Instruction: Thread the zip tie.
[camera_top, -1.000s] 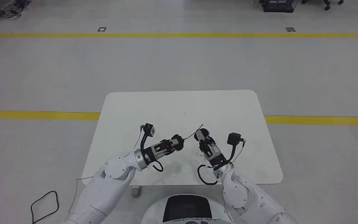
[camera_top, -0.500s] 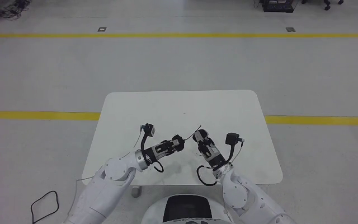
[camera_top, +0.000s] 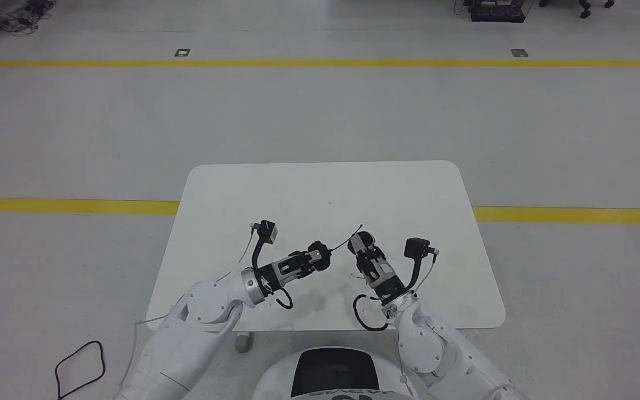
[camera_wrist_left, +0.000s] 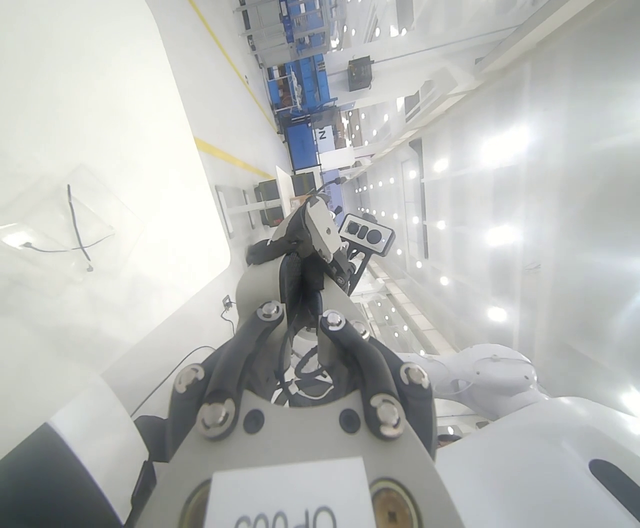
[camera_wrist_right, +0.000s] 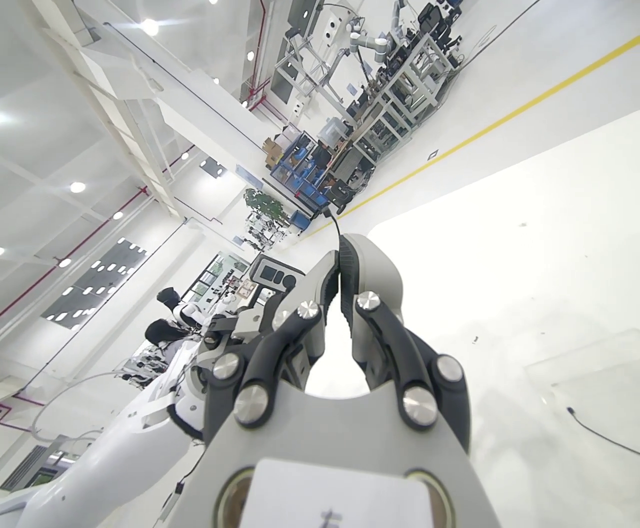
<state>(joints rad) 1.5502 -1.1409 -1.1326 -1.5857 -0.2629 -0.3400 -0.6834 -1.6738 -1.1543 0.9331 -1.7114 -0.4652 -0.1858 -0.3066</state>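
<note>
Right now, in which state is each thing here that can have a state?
right claw, shut on the zip tie.
zip tie, pinched near one end, the tip sticking out.
left claw, shut, close beside the right claw.
spare zip ties, lying open and crossed on the table.

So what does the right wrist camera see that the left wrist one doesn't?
The right wrist view gives a close look at the right gripper, shut on a black zip tie whose end pokes out past the fingertips. The left wrist view instead gives the left gripper up close, shut, though I can't tell what it holds. Both show the table and a clear sheet lying on it with loose ties.
</note>
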